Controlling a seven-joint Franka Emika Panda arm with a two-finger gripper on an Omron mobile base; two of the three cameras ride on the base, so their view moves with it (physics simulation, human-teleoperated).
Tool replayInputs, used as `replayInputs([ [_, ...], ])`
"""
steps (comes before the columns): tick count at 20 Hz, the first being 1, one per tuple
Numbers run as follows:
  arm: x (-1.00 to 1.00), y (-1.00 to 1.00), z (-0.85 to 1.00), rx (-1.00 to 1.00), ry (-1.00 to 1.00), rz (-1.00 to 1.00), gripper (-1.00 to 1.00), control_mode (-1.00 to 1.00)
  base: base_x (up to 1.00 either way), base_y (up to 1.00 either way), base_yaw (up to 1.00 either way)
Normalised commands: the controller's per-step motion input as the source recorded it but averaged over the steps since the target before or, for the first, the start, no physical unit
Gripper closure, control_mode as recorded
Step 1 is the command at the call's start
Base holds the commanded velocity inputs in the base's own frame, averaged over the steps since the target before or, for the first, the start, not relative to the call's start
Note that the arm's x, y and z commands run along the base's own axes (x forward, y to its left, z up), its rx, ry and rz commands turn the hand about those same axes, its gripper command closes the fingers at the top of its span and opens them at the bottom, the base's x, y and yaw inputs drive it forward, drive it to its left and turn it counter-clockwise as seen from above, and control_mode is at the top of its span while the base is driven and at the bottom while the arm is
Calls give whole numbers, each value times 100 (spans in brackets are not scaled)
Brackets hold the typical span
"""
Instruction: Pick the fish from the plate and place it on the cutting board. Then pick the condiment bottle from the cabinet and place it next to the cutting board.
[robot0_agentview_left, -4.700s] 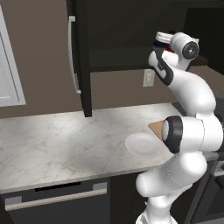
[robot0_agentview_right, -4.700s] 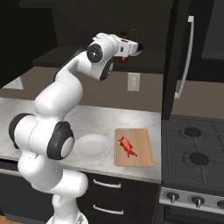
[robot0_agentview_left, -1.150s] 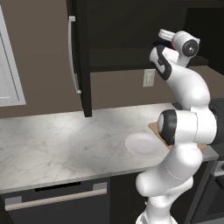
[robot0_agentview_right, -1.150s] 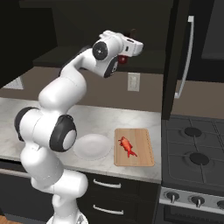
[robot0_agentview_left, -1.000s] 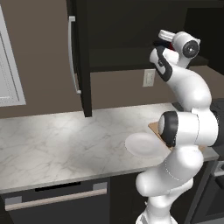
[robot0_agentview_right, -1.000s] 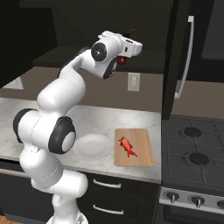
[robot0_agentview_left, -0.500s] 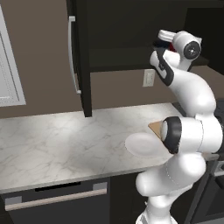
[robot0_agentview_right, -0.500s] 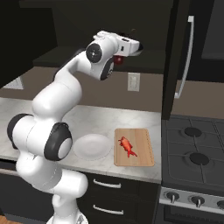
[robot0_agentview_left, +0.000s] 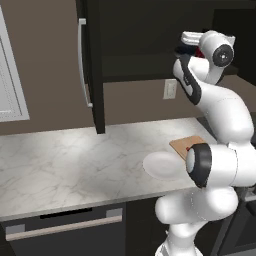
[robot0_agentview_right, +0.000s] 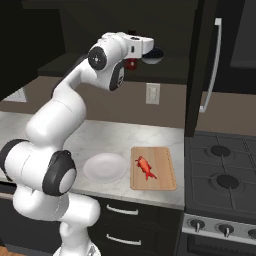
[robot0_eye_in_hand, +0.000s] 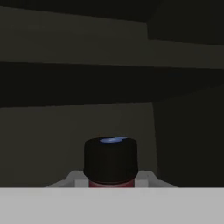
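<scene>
While raised inside the cabinet (robot0_agentview_left: 150, 35), gripper (robot0_agentview_right: 134, 61) clamped on condiment bottle (robot0_eye_in_hand: 110, 164), fish (robot0_agentview_right: 145, 167) on cutting board (robot0_agentview_right: 165, 172)

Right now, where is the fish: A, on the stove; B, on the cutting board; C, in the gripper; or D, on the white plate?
B: the right base view shows the fish lying on the cutting board, while the plate beside it is bare.
</scene>
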Motion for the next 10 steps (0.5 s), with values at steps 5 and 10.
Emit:
replayInputs([
  [5, -43, 5, 0, -7, -2, 0, 100, -100, 0, 0, 0],
  [10, -43, 2, 0, -6, 0, 0, 100, -100, 0, 0, 0],
])
